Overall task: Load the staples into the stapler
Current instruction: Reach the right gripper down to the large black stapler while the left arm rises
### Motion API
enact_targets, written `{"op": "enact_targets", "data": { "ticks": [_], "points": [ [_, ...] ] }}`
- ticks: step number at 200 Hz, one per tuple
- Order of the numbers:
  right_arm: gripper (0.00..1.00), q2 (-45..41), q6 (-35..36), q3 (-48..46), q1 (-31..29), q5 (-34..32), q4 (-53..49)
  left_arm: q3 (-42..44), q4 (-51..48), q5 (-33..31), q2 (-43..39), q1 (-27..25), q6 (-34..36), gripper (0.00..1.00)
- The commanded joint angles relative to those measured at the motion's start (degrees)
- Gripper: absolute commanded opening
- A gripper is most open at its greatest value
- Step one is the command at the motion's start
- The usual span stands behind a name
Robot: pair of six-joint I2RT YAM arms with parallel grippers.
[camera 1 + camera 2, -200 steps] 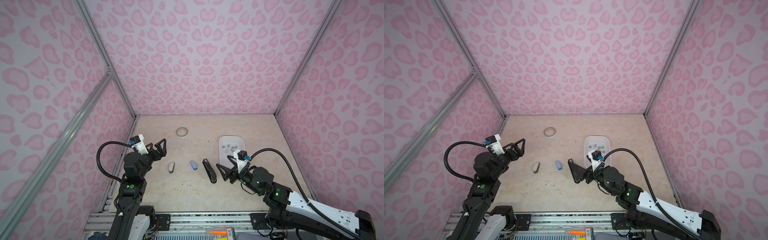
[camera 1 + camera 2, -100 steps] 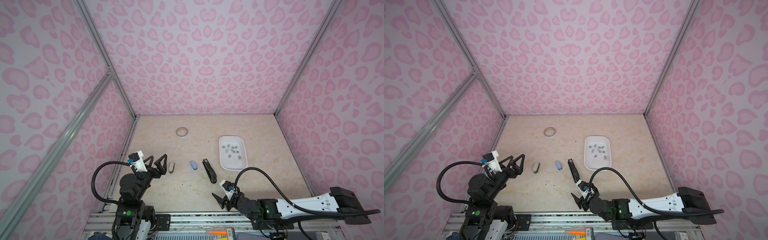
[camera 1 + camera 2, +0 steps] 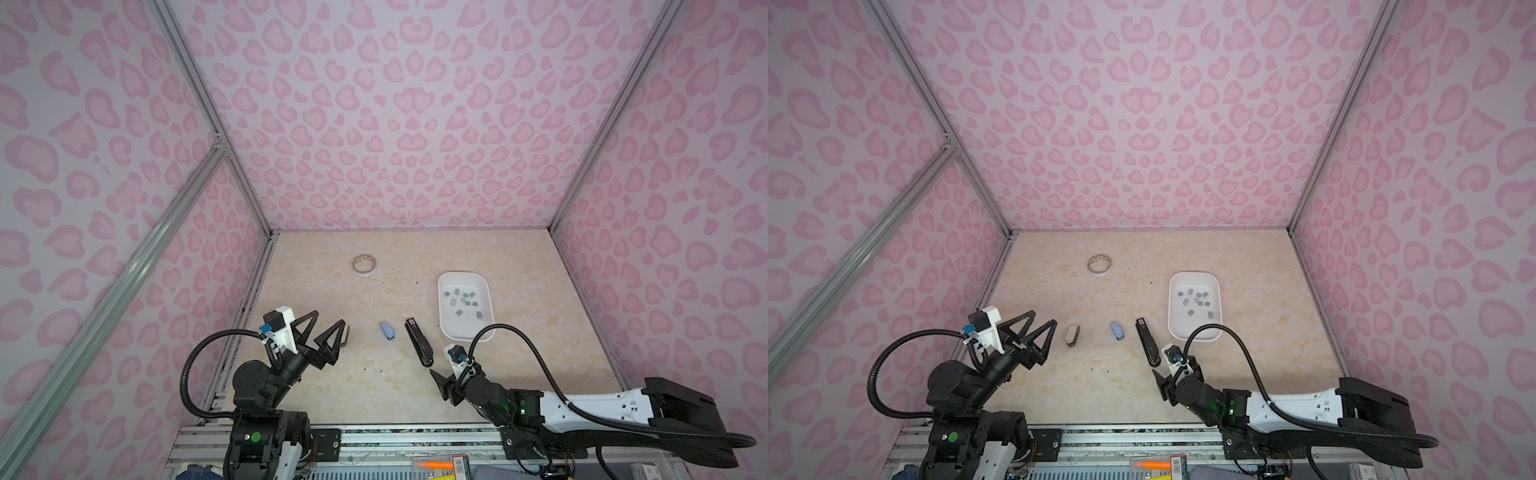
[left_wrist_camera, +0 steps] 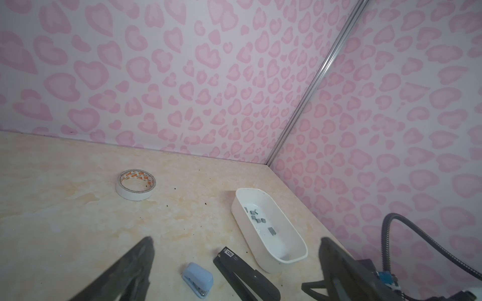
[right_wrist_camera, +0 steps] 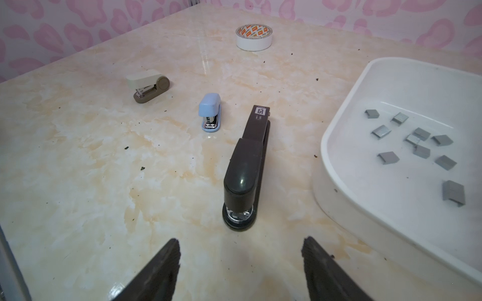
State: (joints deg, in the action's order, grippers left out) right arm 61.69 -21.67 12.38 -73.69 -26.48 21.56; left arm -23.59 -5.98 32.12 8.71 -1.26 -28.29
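My right gripper [image 5: 241, 241] hangs low over the table [image 5: 78, 161], jaws apart and nothing between them. Just ahead of it lies the black stapler [image 5: 246, 166], shut, one end toward the fingertips and its length running away from me. Ahead and off to one side sits the tray [image 5: 323, 166]. The staples [image 5: 421, 133] lie loose on its floor, about ten small grey strips, none of them lifted. Past the black stapler stands a blue stapler [image 5: 210, 112]. Further off on the side away from the tray is a beige stapler [image 5: 147, 86], and the tape roll [image 5: 254, 37] is farthest. My left gripper [image 3: 328, 322] is raised, spread wide and empty, with the beige stapler just beyond its tips in a top view.

I read this as the very start: no stapler opened, no strip picked. I take the black stapler as the target, being nearest. Next I must close in on it, pin its base with one gripper and raise the lid with the other. After that comes a fine pinch on a single strip.
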Motion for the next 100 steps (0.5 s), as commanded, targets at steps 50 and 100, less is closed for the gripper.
{"op": "enact_targets", "data": {
  "ticks": [50, 100],
  "points": [
    [0.78, 21.34, -0.77, 8.57, 0.60, 0.94, 5.82, -1.27, 7.77, 2.73, 10.03, -3.45, 2.09, 0.98],
    [0.78, 32.58, -0.10, 10.79, 2.29, -1.17, 9.31, 6.12, 14.05, -5.39, 9.64, -9.93, 3.47, 0.98]
  ]
}}
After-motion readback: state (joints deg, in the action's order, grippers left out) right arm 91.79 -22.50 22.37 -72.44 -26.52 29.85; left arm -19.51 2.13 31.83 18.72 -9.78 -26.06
